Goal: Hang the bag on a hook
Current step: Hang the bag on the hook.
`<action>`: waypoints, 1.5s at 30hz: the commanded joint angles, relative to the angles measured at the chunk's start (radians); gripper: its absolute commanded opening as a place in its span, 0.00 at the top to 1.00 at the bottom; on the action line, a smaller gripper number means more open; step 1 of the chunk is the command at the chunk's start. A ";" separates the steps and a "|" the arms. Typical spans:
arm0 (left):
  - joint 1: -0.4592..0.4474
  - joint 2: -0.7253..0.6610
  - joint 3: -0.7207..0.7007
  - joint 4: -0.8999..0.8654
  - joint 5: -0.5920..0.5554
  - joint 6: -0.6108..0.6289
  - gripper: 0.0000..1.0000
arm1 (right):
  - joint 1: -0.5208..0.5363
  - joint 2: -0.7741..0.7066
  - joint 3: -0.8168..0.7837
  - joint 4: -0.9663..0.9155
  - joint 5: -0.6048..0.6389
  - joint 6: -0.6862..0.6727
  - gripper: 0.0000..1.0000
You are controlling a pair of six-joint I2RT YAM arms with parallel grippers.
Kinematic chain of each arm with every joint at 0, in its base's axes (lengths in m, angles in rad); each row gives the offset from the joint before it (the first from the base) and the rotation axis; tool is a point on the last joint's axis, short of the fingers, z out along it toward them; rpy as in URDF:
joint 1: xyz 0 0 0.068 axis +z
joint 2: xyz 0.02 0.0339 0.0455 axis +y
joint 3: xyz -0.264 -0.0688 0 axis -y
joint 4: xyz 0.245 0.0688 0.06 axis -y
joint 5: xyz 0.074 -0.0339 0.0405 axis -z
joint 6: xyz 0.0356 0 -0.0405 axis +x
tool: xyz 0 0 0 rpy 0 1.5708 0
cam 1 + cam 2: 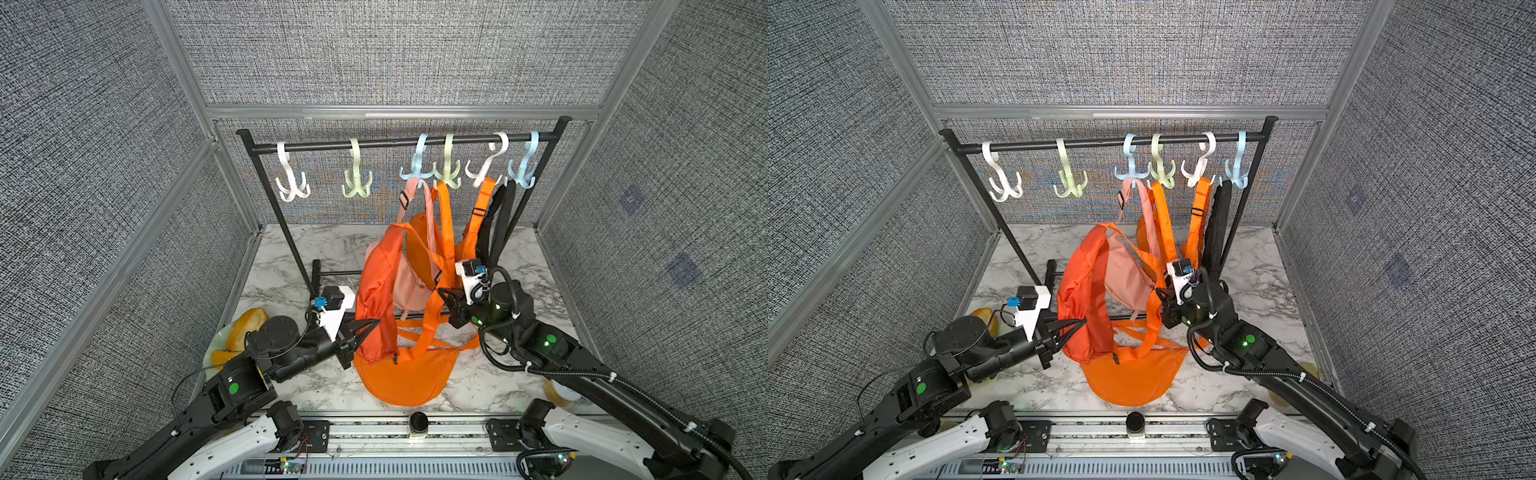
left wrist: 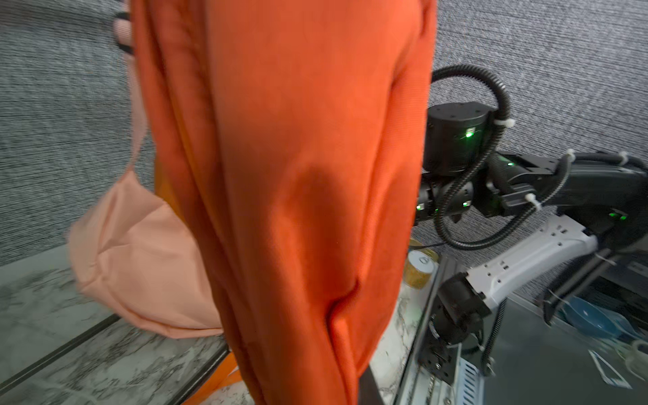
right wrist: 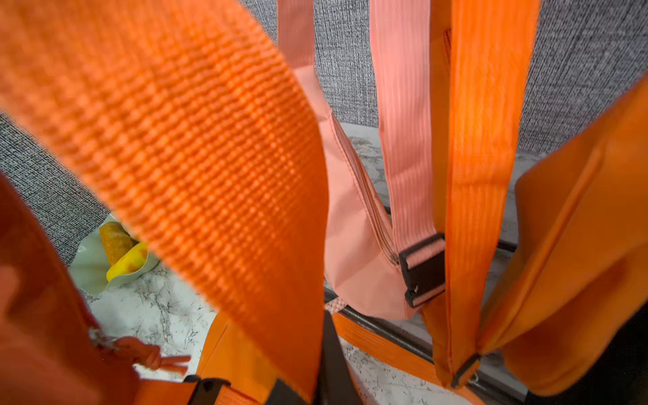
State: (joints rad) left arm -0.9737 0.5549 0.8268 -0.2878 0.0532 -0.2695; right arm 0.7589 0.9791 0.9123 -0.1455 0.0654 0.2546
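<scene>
Marble table carries your rack between grey walls. Your left gripper is pinched tight on lifted cloth of the bag; your right gripper has its jaws closed on an orange strap. You have the bag sagging between both arms, lower end clear of the table, in front of the hooks.
</scene>
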 commanded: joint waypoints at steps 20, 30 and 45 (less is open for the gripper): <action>0.001 -0.161 -0.057 0.050 -0.187 -0.054 0.93 | -0.058 0.717 1.157 -0.430 -0.161 -0.226 1.00; 0.001 -0.159 -0.082 0.061 -0.174 -0.080 0.94 | -0.058 0.864 1.304 -0.506 -0.220 -0.212 1.00; 0.000 -0.184 -0.270 0.174 -0.161 -0.222 0.94 | -0.058 0.863 1.178 -0.522 -0.246 -0.210 1.00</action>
State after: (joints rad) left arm -0.9737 0.3649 0.5705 -0.2012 -0.1272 -0.4557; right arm 0.7002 1.8526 2.1006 -0.6525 -0.1680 0.0410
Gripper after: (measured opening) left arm 0.102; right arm 0.063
